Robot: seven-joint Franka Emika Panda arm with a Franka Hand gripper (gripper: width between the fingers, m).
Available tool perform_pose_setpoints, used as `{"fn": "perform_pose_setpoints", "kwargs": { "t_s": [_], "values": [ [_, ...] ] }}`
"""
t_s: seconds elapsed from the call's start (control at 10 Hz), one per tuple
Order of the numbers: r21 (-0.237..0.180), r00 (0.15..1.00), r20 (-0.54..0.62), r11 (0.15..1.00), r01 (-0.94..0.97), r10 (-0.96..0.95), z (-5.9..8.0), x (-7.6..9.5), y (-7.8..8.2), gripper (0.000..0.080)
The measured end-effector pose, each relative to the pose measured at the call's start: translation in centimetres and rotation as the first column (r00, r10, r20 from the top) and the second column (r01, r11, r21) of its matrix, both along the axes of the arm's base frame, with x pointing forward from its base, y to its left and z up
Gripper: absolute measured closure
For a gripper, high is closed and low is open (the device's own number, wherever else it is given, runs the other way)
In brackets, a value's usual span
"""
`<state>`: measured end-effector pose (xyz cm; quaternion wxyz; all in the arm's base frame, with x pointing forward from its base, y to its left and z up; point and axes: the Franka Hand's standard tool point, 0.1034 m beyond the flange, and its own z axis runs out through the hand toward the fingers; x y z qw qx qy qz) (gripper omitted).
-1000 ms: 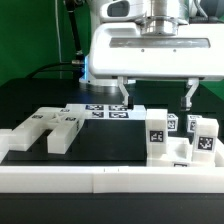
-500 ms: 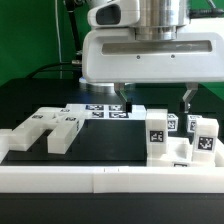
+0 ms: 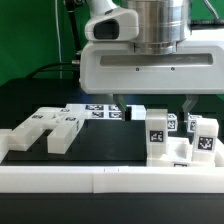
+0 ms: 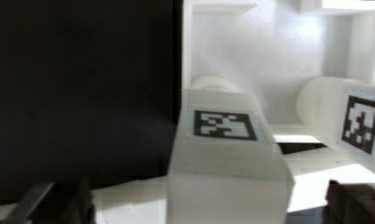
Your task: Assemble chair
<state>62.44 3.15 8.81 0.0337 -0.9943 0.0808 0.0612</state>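
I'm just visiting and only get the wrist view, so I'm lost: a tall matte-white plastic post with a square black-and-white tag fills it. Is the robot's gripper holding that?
Observer: No. In the exterior view the two-finger gripper hangs open over the upright tagged white posts, holding nothing.
Visitor: Are those the only chair parts?
Observer: No, some flat notched matte-white blocks lie apart on the exterior view's left, beside the long low white border rail.
Visitor: Anything behind them?
Observer: A thin flat marker board lies on the black table.
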Motion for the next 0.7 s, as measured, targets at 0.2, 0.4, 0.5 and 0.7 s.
{"fn": "perform_pose_setpoints", "kwargs": {
  "t_s": [0.2, 0.4, 0.5, 0.7],
  "values": [
    [-0.001, 1.000, -0.004, 1.000, 0.000, 0.000, -0.24, -0.08, 0.02, 0.0150],
    [-0.001, 1.000, -0.004, 1.000, 0.001, -0.001, -0.26, -0.09, 0.01, 0.0396],
    [-0.001, 1.000, -0.004, 1.000, 0.007, -0.007, -0.23, -0.07, 0.00, 0.0396],
    [-0.004, 1.000, -0.005, 1.000, 0.028, -0.028, -0.21, -0.05, 0.00, 0.0504]
  ]
}}
